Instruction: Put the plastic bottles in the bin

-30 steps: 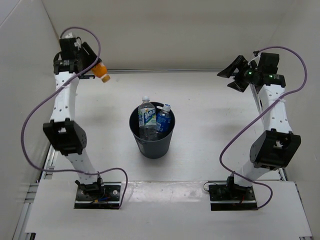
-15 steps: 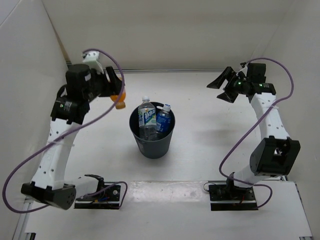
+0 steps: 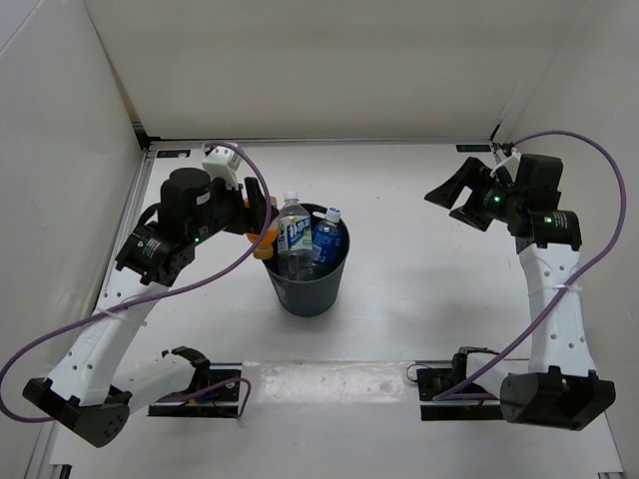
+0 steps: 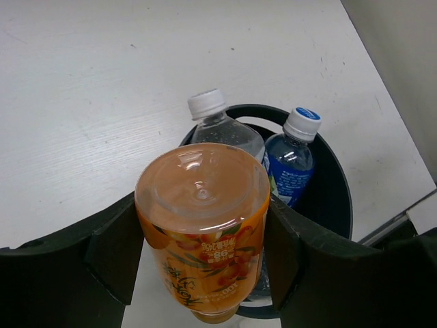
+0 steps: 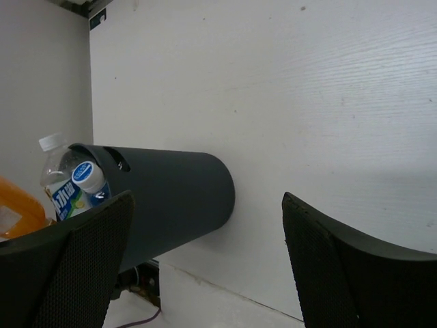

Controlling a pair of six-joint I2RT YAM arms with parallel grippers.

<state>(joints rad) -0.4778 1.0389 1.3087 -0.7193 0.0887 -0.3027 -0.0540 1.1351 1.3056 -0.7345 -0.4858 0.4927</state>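
From above, your left arm point(image 3: 110, 309) leans out from its base. Its elbow is bent and its forearm reaches right across the white surface point(image 3: 419, 299). At its tip it carries the short orange bottle point(image 3: 265, 243) just beside the left rim of the bin point(image 3: 308, 289); you cannot tell whether they touch. The white-blue labelled bottle point(image 3: 291, 232) and the blue-labelled bottle point(image 3: 326, 238) stand upright inside the bin. Your right arm point(image 3: 559, 289) stands tall and bends left, with the right fingers point(image 3: 449, 187) well apart from the bin.

In the left wrist view, the left fingers point(image 4: 113, 253) pinch the orange bottle from both sides. Its base faces the camera, and the bin's opening lies beyond it.

In the right wrist view, the right fingers are spread wide with nothing between them. The bin lies off to the left.
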